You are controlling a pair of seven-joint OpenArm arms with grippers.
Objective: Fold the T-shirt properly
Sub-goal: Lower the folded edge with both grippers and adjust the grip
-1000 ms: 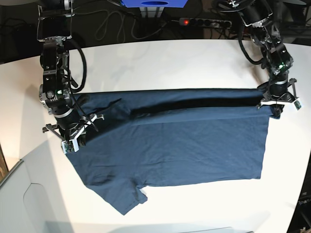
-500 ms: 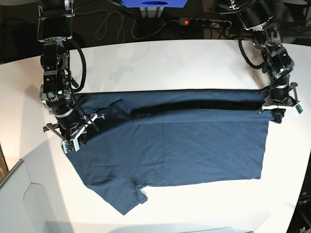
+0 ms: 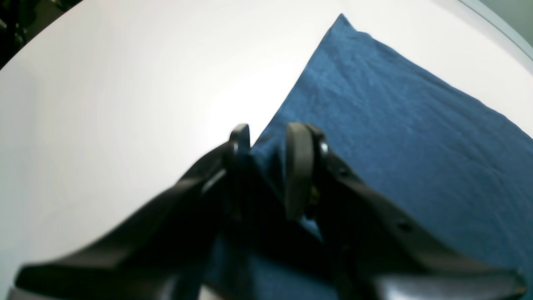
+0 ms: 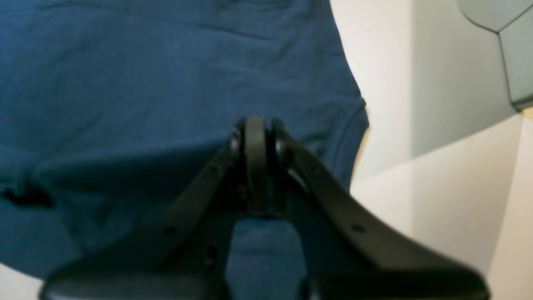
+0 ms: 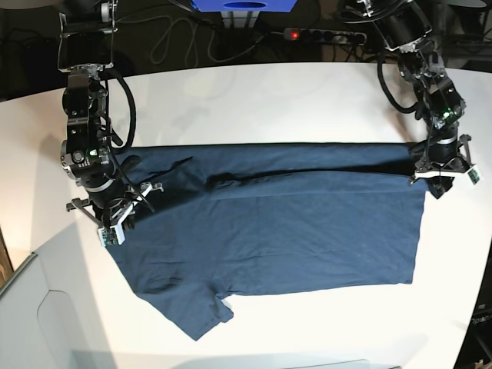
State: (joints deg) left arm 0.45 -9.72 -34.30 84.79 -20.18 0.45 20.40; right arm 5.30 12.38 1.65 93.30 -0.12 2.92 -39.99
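The dark navy T-shirt [image 5: 292,231] lies spread across the white table, its far strip folded over toward me along a long crease. My left gripper [image 5: 440,183] is at the shirt's far right corner. In the left wrist view its jaws [image 3: 268,146] stand apart with the shirt's edge [image 3: 395,125] between them. My right gripper [image 5: 115,223] is at the shirt's left side near the sleeve. In the right wrist view it [image 4: 256,137] is pinched shut on a fold of the fabric [image 4: 166,83].
A power strip [image 5: 323,34] with cables and a blue box [image 5: 244,6] sit behind the table's far edge. A pale grey panel [image 5: 46,307] lies at the front left corner, also in the right wrist view [image 4: 499,16].
The folded far strip has sunk onto the shirt and the dark shadow under it has thinned. The left gripper has shifted slightly right and down. The right gripper has barely moved.
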